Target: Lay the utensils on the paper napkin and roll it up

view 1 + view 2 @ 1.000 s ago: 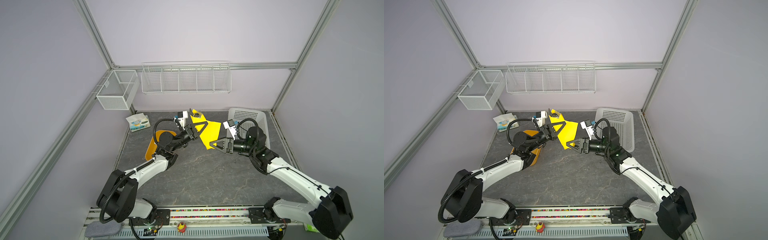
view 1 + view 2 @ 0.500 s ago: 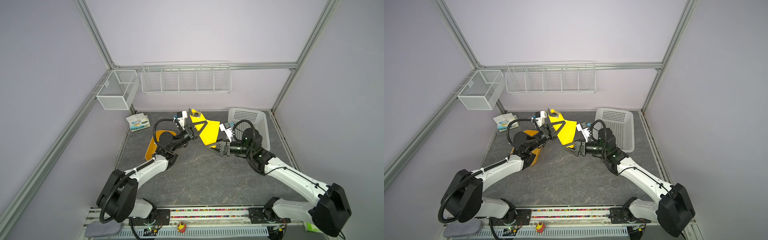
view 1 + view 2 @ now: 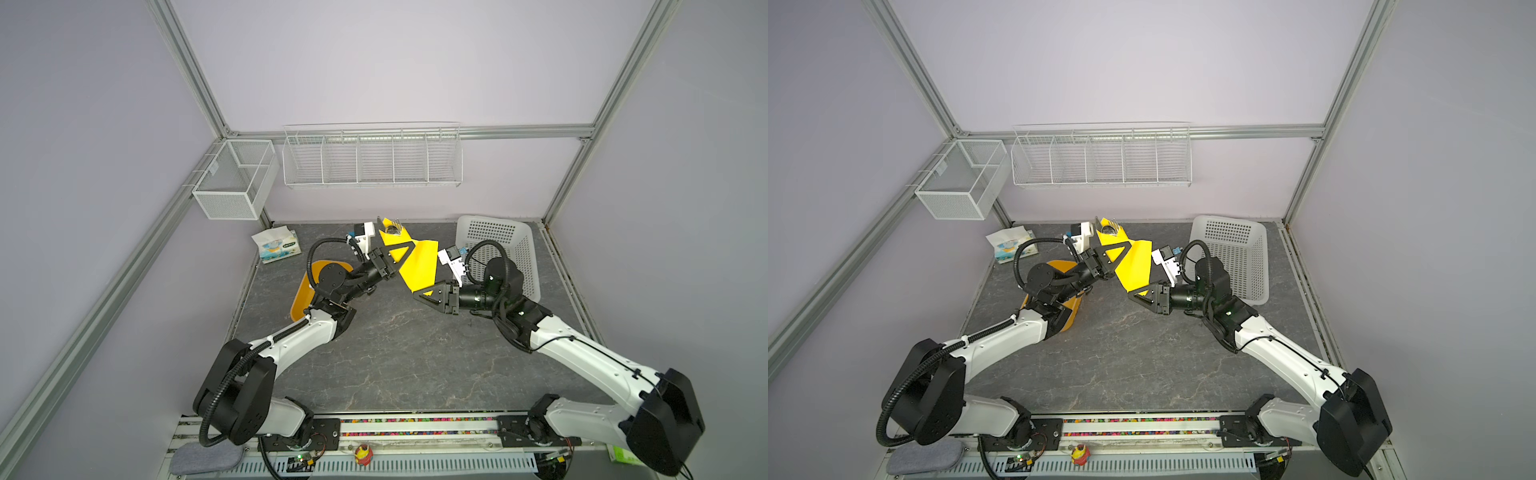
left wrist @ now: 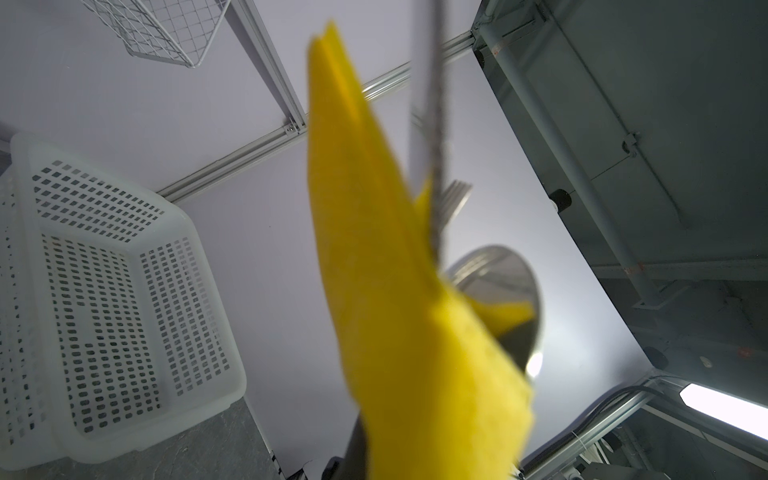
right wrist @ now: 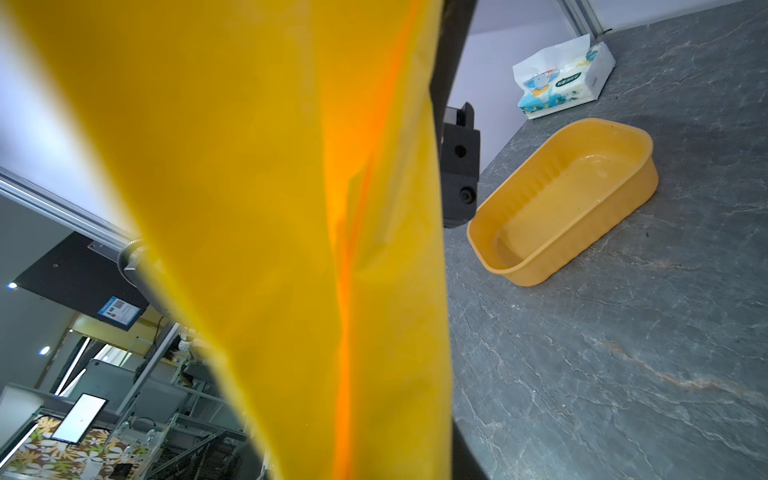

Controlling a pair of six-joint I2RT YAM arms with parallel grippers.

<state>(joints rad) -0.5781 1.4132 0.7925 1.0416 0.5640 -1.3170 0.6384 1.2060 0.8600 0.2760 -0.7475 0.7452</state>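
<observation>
The napkin hangs above the rear of the table, folded round the utensils, of which only the tips poke out on top. The left gripper is clamped on its middle. The right gripper seems pinched on the bottom corner, its fingers largely hidden by paper.

We see the left arm and right arm, glossy white link shells, black joint housings, ribbed black cable hoses, white wrist camera blocks, left gripper and right gripper both black, triangular, open-framed
</observation>
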